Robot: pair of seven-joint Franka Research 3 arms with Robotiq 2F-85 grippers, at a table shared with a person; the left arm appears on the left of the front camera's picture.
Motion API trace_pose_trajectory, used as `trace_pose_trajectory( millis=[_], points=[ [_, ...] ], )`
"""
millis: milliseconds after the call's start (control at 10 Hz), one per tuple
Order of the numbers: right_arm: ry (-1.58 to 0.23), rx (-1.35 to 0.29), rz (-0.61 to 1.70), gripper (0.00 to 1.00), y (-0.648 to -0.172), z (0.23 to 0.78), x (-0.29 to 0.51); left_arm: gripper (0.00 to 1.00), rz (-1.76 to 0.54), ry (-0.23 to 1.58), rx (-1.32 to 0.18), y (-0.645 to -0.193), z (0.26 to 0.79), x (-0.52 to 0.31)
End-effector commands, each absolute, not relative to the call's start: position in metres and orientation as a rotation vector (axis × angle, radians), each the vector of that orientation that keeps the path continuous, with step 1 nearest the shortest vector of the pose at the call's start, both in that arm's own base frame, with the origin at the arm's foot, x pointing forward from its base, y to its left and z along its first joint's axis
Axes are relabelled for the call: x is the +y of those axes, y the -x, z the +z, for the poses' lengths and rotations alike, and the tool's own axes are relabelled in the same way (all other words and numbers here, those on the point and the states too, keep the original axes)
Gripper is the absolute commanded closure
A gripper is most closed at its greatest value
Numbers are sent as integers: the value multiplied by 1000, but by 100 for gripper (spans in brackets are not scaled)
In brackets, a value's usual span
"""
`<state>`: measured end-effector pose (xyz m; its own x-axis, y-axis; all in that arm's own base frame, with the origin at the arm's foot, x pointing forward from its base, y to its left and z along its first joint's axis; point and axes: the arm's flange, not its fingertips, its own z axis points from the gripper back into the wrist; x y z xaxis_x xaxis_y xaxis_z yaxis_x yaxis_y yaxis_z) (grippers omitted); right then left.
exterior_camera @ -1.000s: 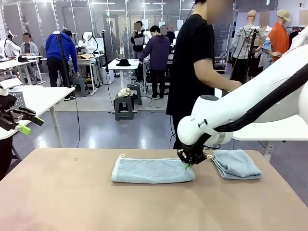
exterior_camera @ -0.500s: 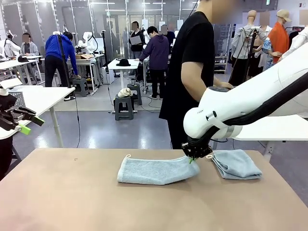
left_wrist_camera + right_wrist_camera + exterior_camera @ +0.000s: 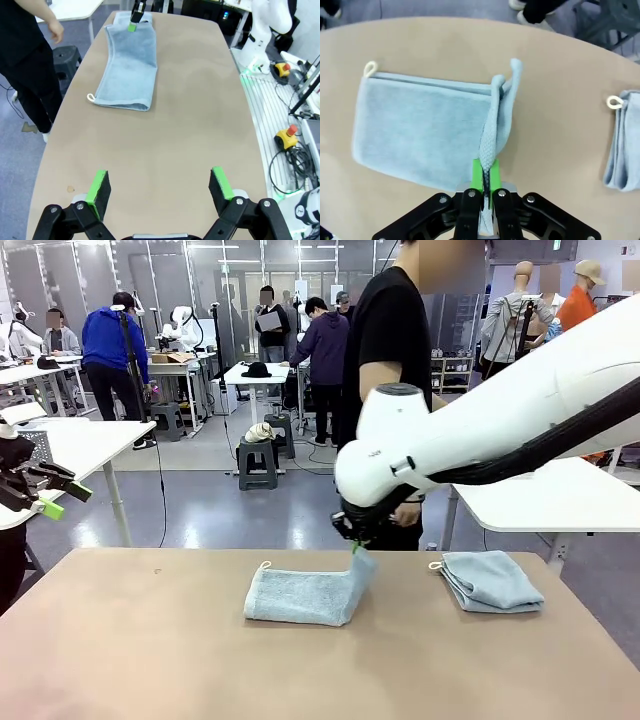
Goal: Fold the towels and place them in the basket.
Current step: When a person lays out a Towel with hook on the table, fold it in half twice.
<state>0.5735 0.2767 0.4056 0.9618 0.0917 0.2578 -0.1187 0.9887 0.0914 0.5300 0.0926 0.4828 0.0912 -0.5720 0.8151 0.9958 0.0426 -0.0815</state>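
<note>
A light blue-grey towel (image 3: 298,596) lies at the table's middle, its white loop at the far left corner. My right gripper (image 3: 356,544) is shut on the towel's right end, holding it lifted above the flat part (image 3: 420,135). The pinched edge runs up between the green pads (image 3: 479,172). A second towel (image 3: 491,580), folded, rests at the right of the table (image 3: 621,145). My left gripper (image 3: 48,496) hangs open off the table's left side, its jaws (image 3: 159,186) wide with nothing between them. From there the first towel (image 3: 127,70) lies far ahead. The basket is out of view.
A person in a black shirt (image 3: 390,390) stands at the far edge, just behind my right arm. The brown tabletop (image 3: 150,660) is bare in front and to the left. White side tables stand off both ends.
My right gripper has risen and swung left with the towel's right end, carrying it over the rest of the cloth. The left arm has stayed still.
</note>
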Motion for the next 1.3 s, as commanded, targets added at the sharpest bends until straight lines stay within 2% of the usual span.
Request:
trace_pose_trajectory(
  millis=[0, 600, 1200],
  points=[
    [-84, -247, 109, 100, -582, 402, 324, 0, -1360, 781, -696, -530, 483, 93],
    [-186, -302, 15, 100, -589, 376, 420, 0, -1360, 781, -696, -530, 483, 93],
    [-242, -278, -67, 100, -583, 353, 443, 0, -1360, 781, -696, -530, 483, 93]
  ],
)
